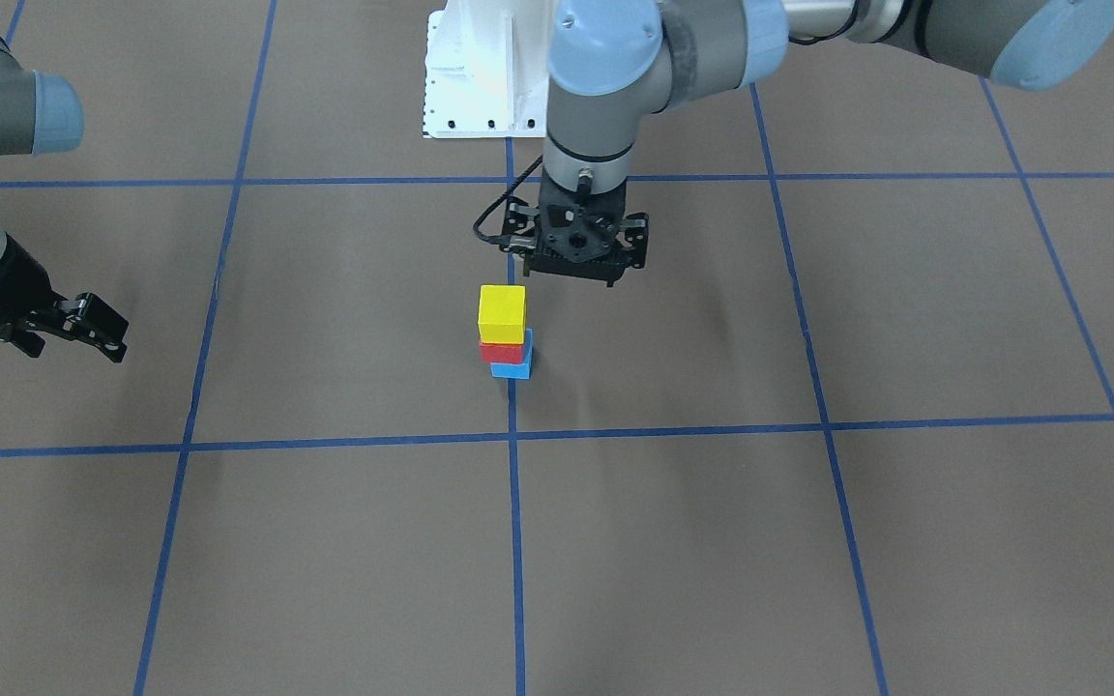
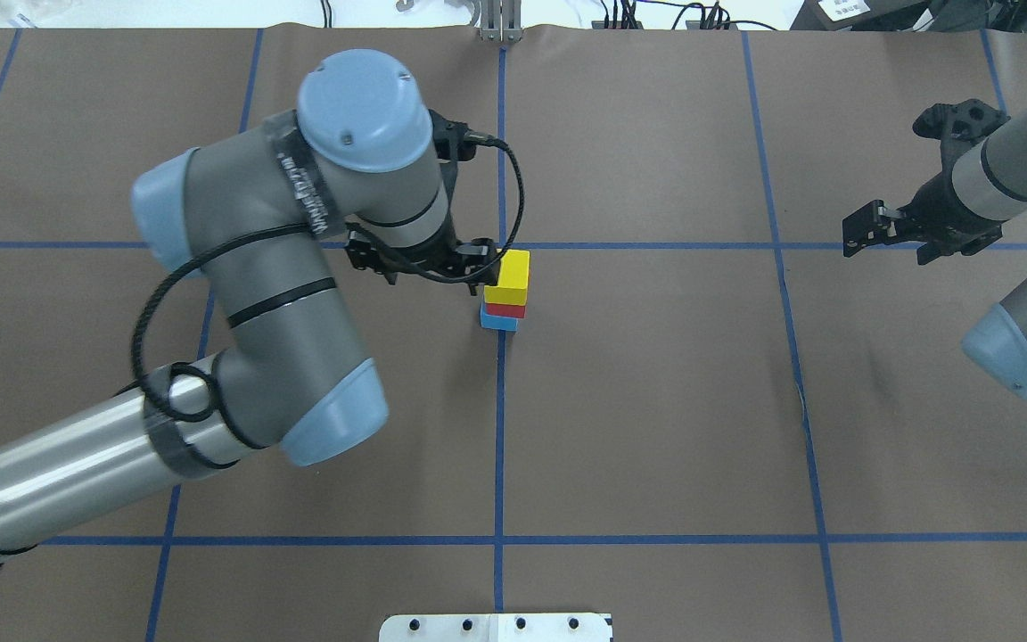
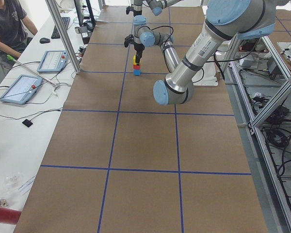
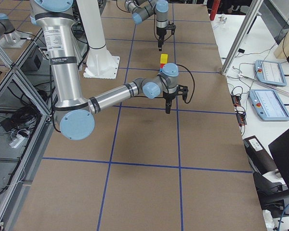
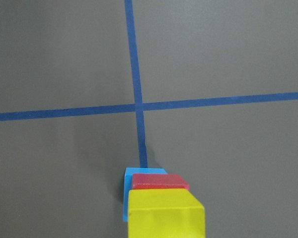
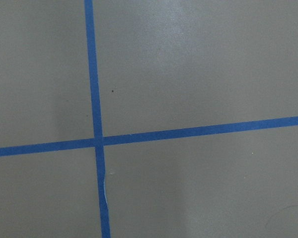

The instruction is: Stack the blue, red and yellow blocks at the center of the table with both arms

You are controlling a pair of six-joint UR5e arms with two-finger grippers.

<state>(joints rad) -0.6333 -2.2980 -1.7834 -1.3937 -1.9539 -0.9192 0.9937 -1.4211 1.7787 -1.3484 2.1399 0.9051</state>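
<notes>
Yellow tops the finished stack: the yellow block (image 1: 502,312) sits on the red block (image 1: 502,352), which sits on the blue block (image 1: 515,368). The blue one rests on the brown table (image 1: 712,541), on a blue tape line (image 1: 516,541) near the table's centre. The upper two blocks sit slightly off the blue one's edges.

The left gripper (image 1: 571,274) hangs above the stack and slightly to the right of it in the front-facing view. Its fingers are spread and hold nothing, and no finger touches a block. In the left wrist view the yellow block's top lies at the bottom edge of the frame, with no fingers showing.

The right gripper (image 1: 44,333) is well apart from the stack, at the left edge of the front-facing view. It points down at bare table, and its fingers appear spread and empty.
</notes>
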